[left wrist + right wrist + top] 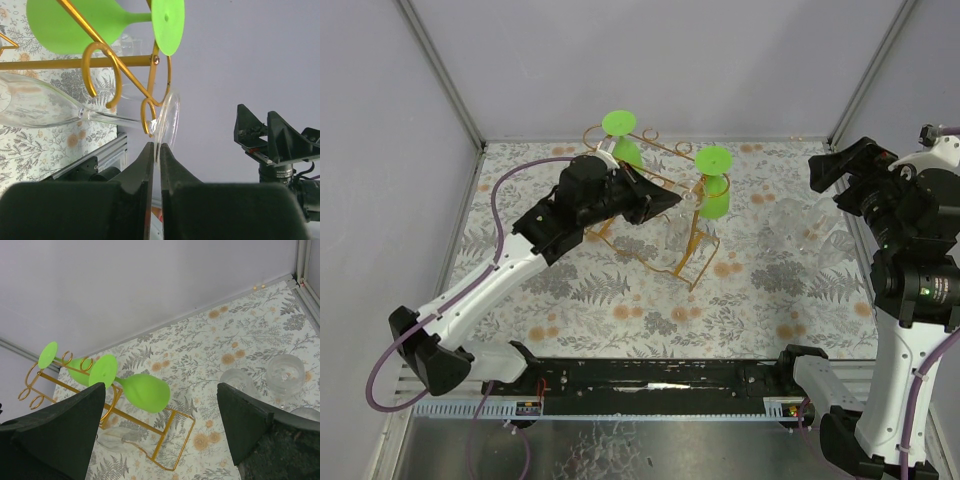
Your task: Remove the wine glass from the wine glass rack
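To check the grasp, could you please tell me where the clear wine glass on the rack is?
In the left wrist view, the clear wine glass hangs on the golden rack beside a green glass, its foot pinched by the left gripper.

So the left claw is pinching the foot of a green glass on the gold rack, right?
Not quite. The left gripper is pinching the foot of the clear wine glass, not a green one. The left wrist view shows it shut on that glass's round foot, which hangs on the wine glass rack. The green glass is apart from the fingers.
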